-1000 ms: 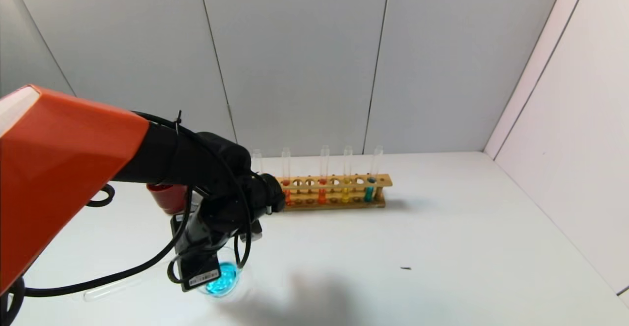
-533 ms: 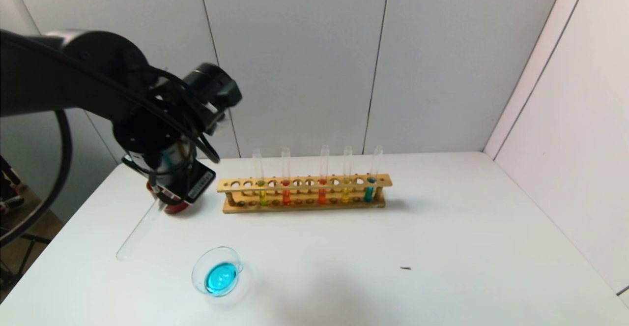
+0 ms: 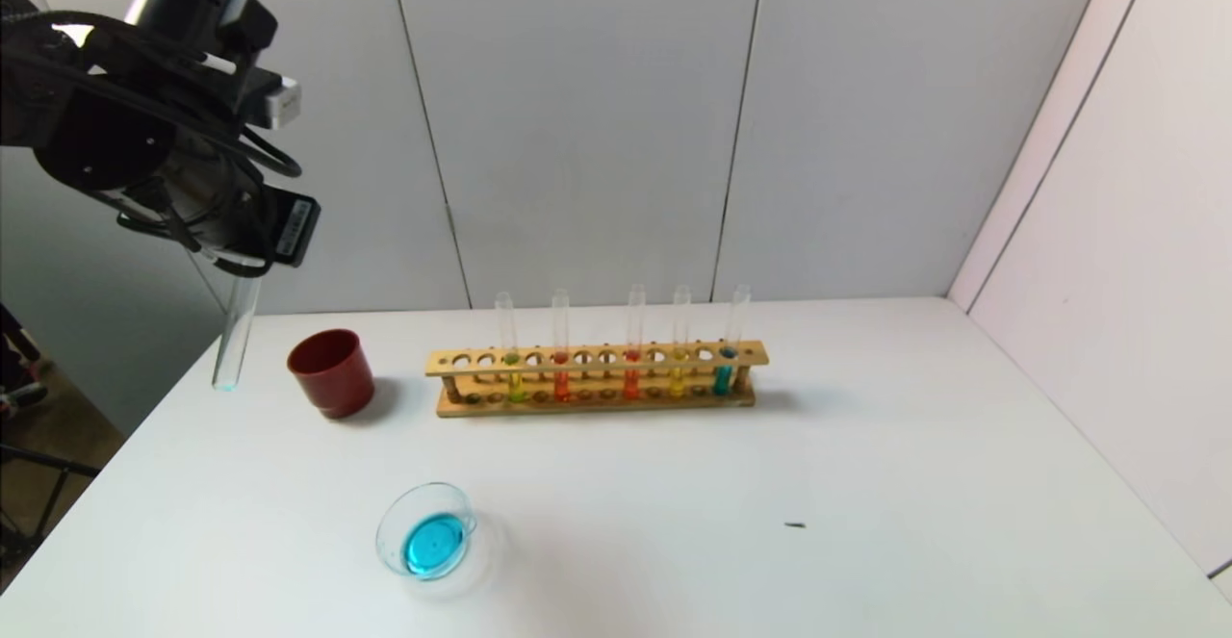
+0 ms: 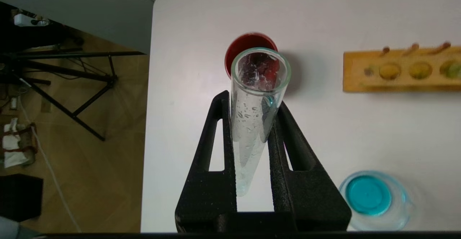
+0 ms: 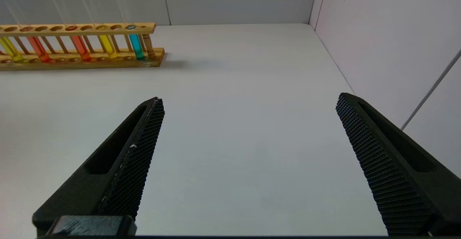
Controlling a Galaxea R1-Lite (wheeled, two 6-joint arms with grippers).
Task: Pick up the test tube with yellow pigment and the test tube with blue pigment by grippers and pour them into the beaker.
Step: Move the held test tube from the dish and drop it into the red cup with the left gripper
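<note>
Left gripper [image 3: 226,258], upper left of frame, clamps my emptied blue-pigment test tube [image 3: 234,330] upright; right gripper [image 5: 248,123] wide apart.

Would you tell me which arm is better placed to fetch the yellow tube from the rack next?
Probably right: the right gripper is open and empty, while the left gripper holds the emptied tube.

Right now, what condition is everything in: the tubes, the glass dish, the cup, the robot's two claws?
Left gripper: raised at the table's left edge, shut on the emptied tube.
Emptied tube: upright, only droplets inside.
Beaker: on the table, holding blue liquid.
Red cup: upright beside the rack.
Rack: five tubes standing, with yellow-green, orange, orange-red, yellow and blue liquid.
Right gripper: open, holding nothing, low over the table.
</note>
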